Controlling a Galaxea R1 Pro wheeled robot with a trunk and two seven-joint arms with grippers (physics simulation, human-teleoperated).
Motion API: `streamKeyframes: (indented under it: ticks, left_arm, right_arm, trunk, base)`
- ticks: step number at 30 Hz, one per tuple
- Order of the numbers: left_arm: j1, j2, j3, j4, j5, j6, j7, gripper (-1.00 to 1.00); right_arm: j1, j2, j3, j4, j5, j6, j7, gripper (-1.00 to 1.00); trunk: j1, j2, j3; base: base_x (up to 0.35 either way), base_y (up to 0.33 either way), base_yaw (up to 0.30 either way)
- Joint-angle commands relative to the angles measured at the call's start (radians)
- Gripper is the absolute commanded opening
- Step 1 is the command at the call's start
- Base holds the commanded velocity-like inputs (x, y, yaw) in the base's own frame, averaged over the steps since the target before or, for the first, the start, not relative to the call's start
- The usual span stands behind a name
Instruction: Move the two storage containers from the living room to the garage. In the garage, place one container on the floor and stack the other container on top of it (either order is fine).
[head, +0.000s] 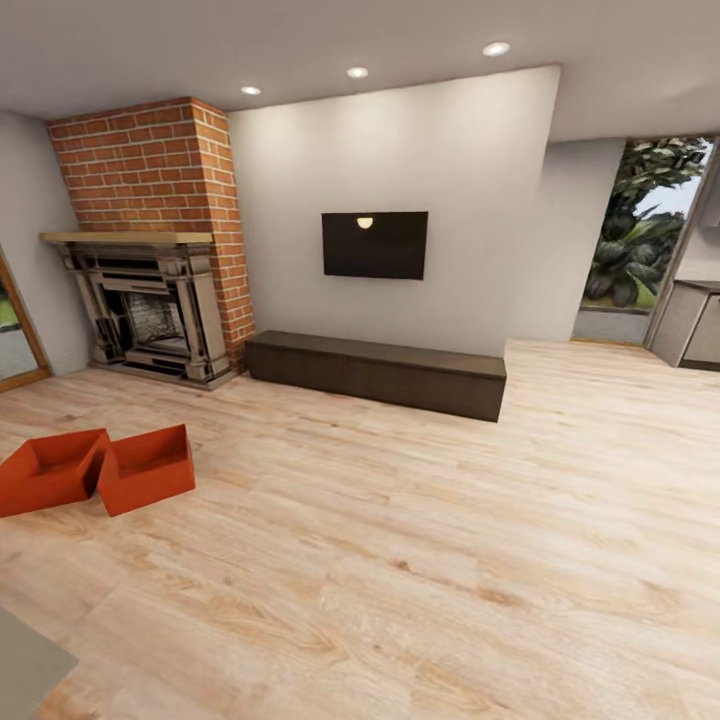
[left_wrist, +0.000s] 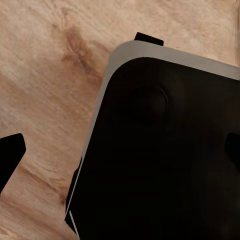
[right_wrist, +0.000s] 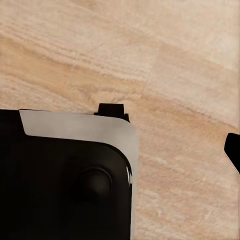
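Head view puts the two storage containers (head: 98, 468) low at my left on the wood-plank floor (head: 420, 560), touching, open tops up, red-orange, before the brick fireplace (head: 150, 290) — I judge I should turn and roll squarely toward them first. Left wrist view shows my dark base (left_wrist: 165, 150) over planks; right wrist view likewise — whether either pincer is released or clenched, I cannot tell.

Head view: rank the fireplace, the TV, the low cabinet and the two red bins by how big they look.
1. Fireplace, brick chimney included.
2. Low cabinet.
3. TV.
4. Right bin and left bin: they look alike, so unranked.
The bins sit nearer the camera than the rest, so they appear bigger than true.
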Motion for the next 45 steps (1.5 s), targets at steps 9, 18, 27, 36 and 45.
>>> streamKeyframes:
  ticks: [9, 18, 27, 36, 45]
  left_arm:
    - [0.000, -0.001, 0.006, -0.001, 0.002, 0.001, 0.001, 1.00]
    - [0.000, -0.001, 0.006, -0.001, 0.003, 0.002, 0.001, 1.00]
    - [0.000, -0.001, 0.006, -0.001, 0.004, 0.002, 0.001, 1.00]
    - [0.000, -0.001, 0.006, -0.001, 0.004, 0.002, 0.001, 1.00]
    - [0.000, -0.001, 0.006, -0.001, 0.004, 0.002, 0.002, 1.00]
  right_arm:
    - [-0.001, 0.000, 0.006, 0.003, -0.011, -0.005, 0.005, 1.00]
    - [-0.001, 0.000, -0.002, -0.001, -0.013, -0.006, 0.004, 1.00]
    - [-0.001, 0.001, 0.001, -0.002, -0.011, -0.004, 0.004, 1.00]
    - [-0.001, 0.000, 0.000, -0.002, -0.012, -0.003, 0.004, 1.00]
    - [-0.001, 0.000, -0.001, -0.002, -0.014, -0.003, 0.004, 1.00]
  trunk:
    - [0.000, 0.000, -0.001]
    - [0.000, 0.000, -0.001]
    - [0.000, 0.000, -0.001]
    - [0.000, 0.000, -0.001]
    - [0.000, 0.000, -0.001]
  base:
    - [0.243, 0.000, 0.000]
    - [0.246, 0.000, 0.000]
    - [0.305, 0.000, 0.050]
    - [0.320, 0.000, 0.253]
    - [0.320, 0.000, 0.248]
